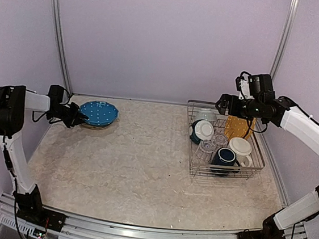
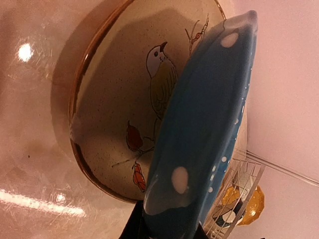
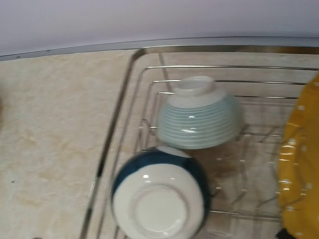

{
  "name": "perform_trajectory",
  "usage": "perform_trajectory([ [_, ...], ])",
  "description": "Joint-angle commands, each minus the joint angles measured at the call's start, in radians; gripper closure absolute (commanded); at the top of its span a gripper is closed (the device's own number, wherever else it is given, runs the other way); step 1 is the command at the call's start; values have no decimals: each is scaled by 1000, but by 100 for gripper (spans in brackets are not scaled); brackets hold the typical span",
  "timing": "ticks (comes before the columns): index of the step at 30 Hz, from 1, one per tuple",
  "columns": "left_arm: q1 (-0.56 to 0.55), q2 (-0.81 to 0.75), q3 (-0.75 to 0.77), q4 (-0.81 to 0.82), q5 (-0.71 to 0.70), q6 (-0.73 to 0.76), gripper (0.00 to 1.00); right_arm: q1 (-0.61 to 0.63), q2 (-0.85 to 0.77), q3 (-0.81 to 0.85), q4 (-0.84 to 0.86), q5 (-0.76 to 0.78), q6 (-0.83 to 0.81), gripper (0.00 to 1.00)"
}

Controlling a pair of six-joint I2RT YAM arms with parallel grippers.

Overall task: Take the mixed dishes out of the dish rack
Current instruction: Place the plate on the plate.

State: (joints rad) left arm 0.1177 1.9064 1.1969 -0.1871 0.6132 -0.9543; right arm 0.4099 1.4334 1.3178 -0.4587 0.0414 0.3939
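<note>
1 rnd blue plate [image 1: 98,112], wire rack [image 1: 190,151]

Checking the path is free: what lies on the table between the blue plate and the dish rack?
Nothing: between the blue plate and the dish rack the tabletop is bare, as the top external view shows.

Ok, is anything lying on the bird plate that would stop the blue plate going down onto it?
Nothing visible. The bird plate has a bare face wherever the left wrist view shows it, though the tilted blue plate, gripped at its edge by the left gripper, hides part of it.
</note>
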Motion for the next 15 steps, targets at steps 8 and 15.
perform_trajectory([
  [8,19,75,119,69,41,57,100,-29,-45,16,-61,66,-32,0],
  [15,18,88,107,52,4,78,98,-35,-50,24,-48,91,-43,0],
])
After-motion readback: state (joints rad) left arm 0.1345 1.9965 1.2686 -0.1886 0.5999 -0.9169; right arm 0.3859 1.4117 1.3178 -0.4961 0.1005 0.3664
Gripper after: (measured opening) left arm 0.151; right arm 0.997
